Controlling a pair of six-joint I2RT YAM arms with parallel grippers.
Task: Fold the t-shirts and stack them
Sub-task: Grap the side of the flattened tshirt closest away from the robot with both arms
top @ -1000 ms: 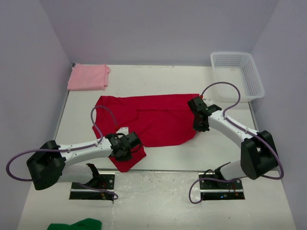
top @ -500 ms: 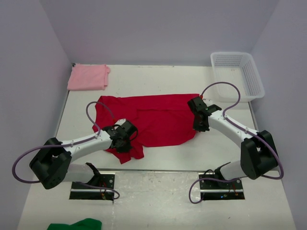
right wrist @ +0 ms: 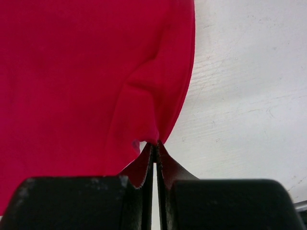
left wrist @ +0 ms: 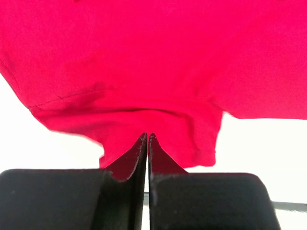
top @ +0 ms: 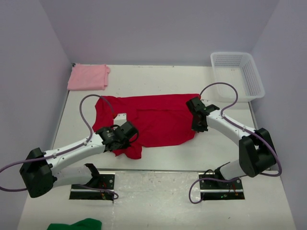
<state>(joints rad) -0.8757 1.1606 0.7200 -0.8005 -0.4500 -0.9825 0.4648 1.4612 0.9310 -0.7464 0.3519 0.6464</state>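
A crimson red t-shirt (top: 158, 119) lies spread across the middle of the table, its near-left part bunched up. My left gripper (top: 123, 136) is shut but empty above that bunched near-left part; in the left wrist view the red t-shirt (left wrist: 158, 62) lies below the tips of the left gripper (left wrist: 147, 137). My right gripper (top: 198, 125) is shut on the shirt's right edge; in the right wrist view a fold of the red t-shirt (right wrist: 72, 81) is pinched at the tips of the right gripper (right wrist: 155, 145). A pale pink t-shirt (top: 88, 76) lies folded at the far left corner.
A white mesh basket (top: 238, 76) stands at the far right corner. A green cloth (top: 76, 224) lies at the near left edge, in front of the arm bases. Bare white table (top: 216, 148) shows to the right of the red shirt.
My left gripper has drawn the shirt's near-left flap away from the table's near edge and a little leftwards, over the shirt. The right gripper has barely moved.
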